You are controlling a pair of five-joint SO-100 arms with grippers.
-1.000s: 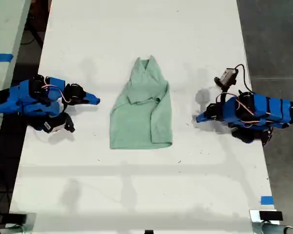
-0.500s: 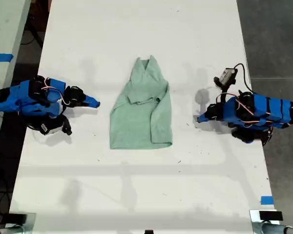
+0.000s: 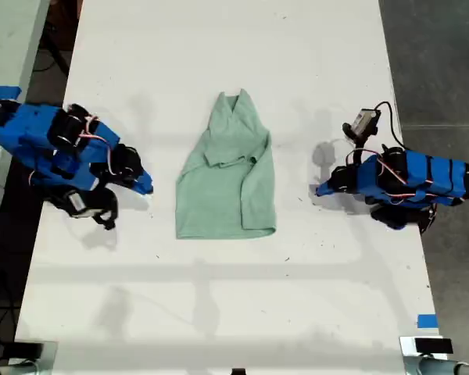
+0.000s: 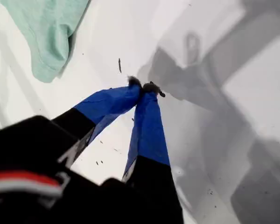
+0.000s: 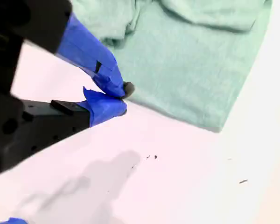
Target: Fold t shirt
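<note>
Moved: my second gripper [image 3: 144,186] has swung lower and angled toward the t shirt's near bottom corner on the exterior view's left; nothing else shifted.
Second gripper: jaws pinched together, no cloth between them, tips just off the shirt's edge.
First gripper: my first gripper [image 3: 316,190] sits on the exterior view's right, tips pressed closed on nothing, apart from the cloth.
T shirt: the t shirt [image 3: 227,187] lies flat mid-table [image 3: 219,297] between both arms, one sleeve folded in, collar pointing away.
</note>
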